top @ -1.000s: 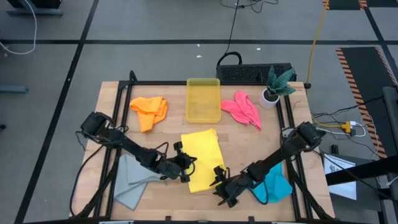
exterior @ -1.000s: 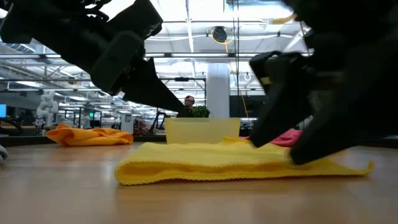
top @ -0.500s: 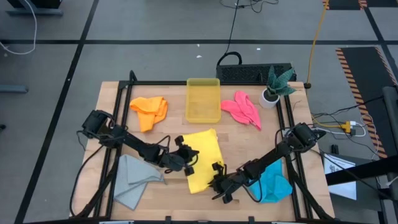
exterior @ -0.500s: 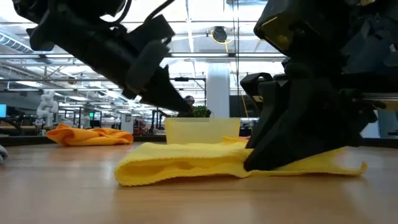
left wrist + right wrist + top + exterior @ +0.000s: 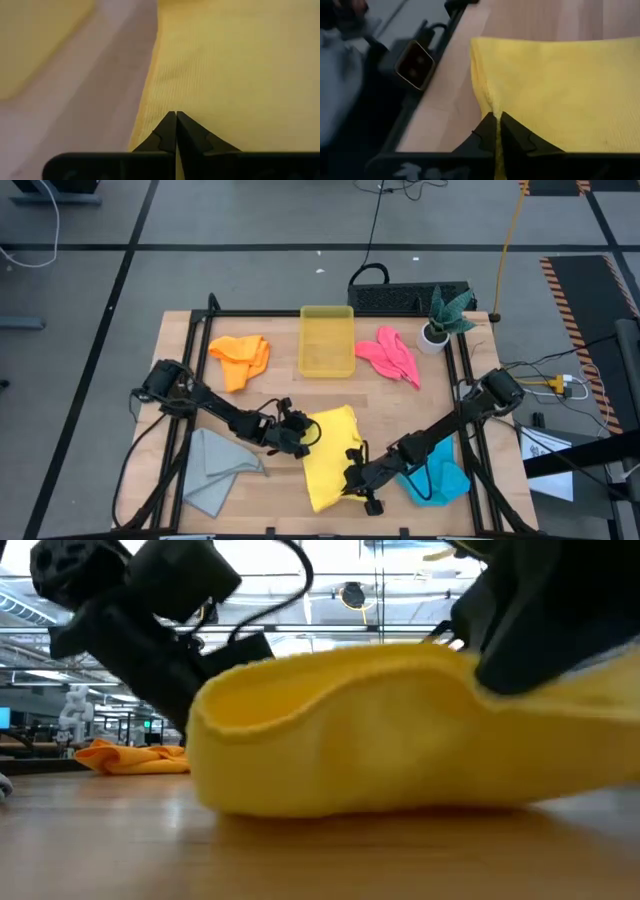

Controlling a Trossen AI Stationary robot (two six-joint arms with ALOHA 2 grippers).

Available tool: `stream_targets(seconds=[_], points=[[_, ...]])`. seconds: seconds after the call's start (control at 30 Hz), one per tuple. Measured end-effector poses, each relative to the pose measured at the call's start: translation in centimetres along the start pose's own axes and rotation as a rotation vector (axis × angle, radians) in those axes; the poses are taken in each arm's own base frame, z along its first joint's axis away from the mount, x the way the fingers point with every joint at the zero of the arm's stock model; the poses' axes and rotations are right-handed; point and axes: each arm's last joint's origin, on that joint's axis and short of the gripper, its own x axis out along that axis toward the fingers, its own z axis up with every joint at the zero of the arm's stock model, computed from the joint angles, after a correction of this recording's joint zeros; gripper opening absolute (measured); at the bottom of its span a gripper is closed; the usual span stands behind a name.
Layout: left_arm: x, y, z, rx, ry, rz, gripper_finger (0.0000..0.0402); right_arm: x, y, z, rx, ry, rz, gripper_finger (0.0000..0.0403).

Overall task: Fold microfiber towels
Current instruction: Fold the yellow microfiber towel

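Note:
The yellow towel (image 5: pixel 330 458) lies at the table's middle near the front edge. Its near right part is raised, and it bulges high in the low view (image 5: pixel 380 740). My right gripper (image 5: pixel 352 477) is shut on that part. My left gripper (image 5: pixel 303 438) is shut at the towel's left edge. The orange towel (image 5: pixel 240 358) and the pink towel (image 5: pixel 390 355) lie at the back. The grey towel (image 5: pixel 215 470) lies near left, and the blue towel (image 5: pixel 437 475) near right under my right arm. My left gripper (image 5: pixel 175 114) has its shut fingertips on the yellow towel's top, just inside its left edge (image 5: pixel 150 100), slanting down from the table's left. Whether any cloth is caught between them, I cannot tell. My right gripper (image 5: pixel 496 116) pinches the towel's edge near its near right corner (image 5: pixel 490 100) between the two fingers, and a strip of cloth shows between them. It comes slanting down from the right. The held part is lifted, and the rest lies on the table.
A translucent yellow bin (image 5: pixel 327 340) stands at the back middle. A potted plant (image 5: pixel 440 320) is at the back right corner. A black frame rail (image 5: pixel 462 395) runs around the table. Bare wood shows between the bin and the yellow towel.
My right gripper has shut on the yellow towel's near right edge, rolled and risen. That part is lifted off the table and the towel bulges up, drawn a little toward the near edge. My left gripper, shut throughout, has sunk and moved toward the far edge along the towel's left edge.

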Motion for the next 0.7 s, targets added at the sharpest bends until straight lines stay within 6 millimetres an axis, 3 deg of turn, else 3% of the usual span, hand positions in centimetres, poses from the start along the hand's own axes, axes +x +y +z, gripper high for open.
stream_targets(seconds=[0.27,0.5,0.7], points=[[1.4,-1.5,-0.6,0.059,-0.068,-0.146,0.0019,-1.7,0.5,1.6,0.005,-0.06,0.023,0.0003],[0.0,-2.8,-0.4,0.146,-0.101,-0.219,0.0019,-3.2,-2.4,2.5,0.07,-0.064,-0.234,0.0002],[-1.3,-3.2,0.4,0.151,-0.146,-0.224,0.0019,-3.5,-5.2,3.3,0.105,-0.075,-0.302,0.0002]])
